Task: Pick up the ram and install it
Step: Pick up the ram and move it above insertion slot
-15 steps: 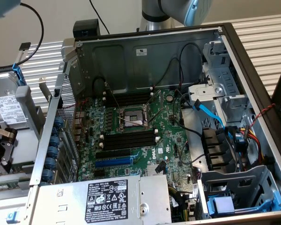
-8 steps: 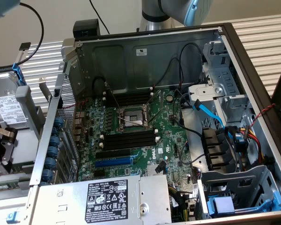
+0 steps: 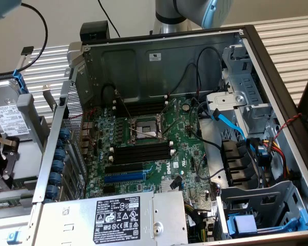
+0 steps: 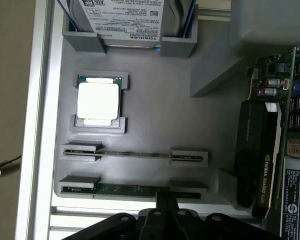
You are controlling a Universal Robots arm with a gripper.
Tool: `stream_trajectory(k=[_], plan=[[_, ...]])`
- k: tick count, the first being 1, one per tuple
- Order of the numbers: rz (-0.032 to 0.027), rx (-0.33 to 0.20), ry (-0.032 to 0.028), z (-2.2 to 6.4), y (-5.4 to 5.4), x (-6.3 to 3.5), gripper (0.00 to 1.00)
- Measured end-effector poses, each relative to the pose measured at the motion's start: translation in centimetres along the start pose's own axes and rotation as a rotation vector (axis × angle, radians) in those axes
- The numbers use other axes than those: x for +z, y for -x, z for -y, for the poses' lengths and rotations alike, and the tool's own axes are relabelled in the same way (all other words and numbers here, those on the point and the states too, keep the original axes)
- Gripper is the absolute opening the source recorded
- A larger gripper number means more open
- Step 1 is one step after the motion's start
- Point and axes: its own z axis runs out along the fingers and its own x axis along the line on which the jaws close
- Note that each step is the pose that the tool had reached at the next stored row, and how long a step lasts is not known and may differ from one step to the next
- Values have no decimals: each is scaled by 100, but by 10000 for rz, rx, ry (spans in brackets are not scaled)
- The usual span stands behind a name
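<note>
Two ram sticks lie on edge in holders of a grey parts tray [image 4: 155,100]. The nearer ram [image 4: 130,190] is a thin green board; the second one [image 4: 135,155] lies parallel beyond it. My gripper [image 4: 166,199] is shut, its dark fingertips overlapping the nearer ram close to one holder. That ram still rests in its holder, and I cannot tell whether the fingertips touch it. In the exterior view the gripper [image 3: 4,166] hangs over the tray at the exterior view's left, outside the open computer case. The motherboard's black memory slots [image 3: 141,154] lie beside the processor socket [image 3: 146,128].
On the tray a processor [image 4: 99,101] sits in its nest and a hard drive [image 4: 127,22] stands in a bracket. A black graphics card [image 4: 257,155] lies beside the tray. Inside the case are a blue expansion slot [image 3: 124,178], loose cables [image 3: 231,125] and the power supply [image 3: 113,218].
</note>
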Motion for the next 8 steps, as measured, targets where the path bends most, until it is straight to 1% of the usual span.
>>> stream_trajectory(k=[4,8], plan=[[-26,-521,0,0,-2,3,11],[-46,-929,5,0,-4,8,11]])
